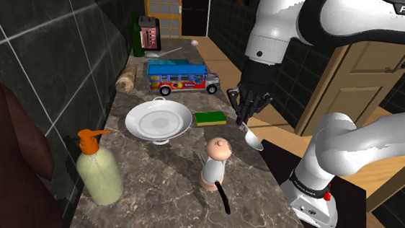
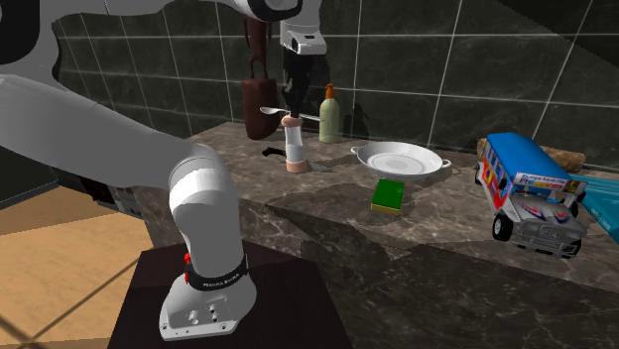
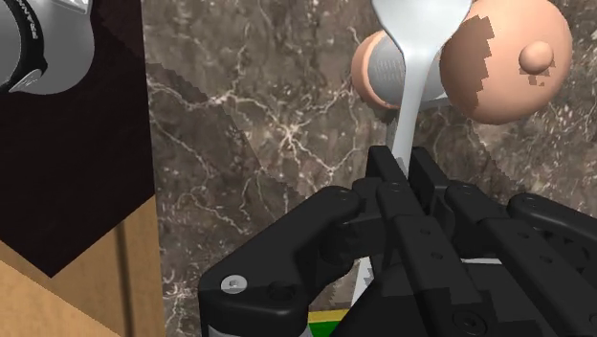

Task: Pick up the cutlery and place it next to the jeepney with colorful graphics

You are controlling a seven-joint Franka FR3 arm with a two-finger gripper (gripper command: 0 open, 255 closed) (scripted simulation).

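One long marbled desk [image 1: 162, 184] carries all of it, and the white arm [image 1: 311, 23] leans in over its open edge. We take the jeepney [image 1: 182, 77], blue-roofed with red and yellow panels, as our mark. Near its long side lies a white dish [image 1: 159, 121]. A pepper mill [image 1: 215, 159] stands well apart from the jeepney, beyond that dish. A green and yellow sponge [image 1: 210, 118] lies near the jeepney's front wheel. Smallest is the pale spoon [image 1: 253, 137]: the jaws pinch its handle, bowl end sticking out to the side. It is lifted off the desk and is farther from the jeepney than the sponge is.

We judge the pick made and the carry to be the step in hand. To do it well we would keep the spoon high enough to pass over the sponge and the dish's rim. We would travel toward the jeepney's front corner and aim for the bare strip of desk between the jeepney and the sponge. That strip looks narrow, so we would come down straight and slowly, stopping short of the jeepney's body; on wheels, it may roll at a nudge. With the spoon held about level, we would lower it until the bowl rests on the desk before the jaws let go, or it may drop and skid.
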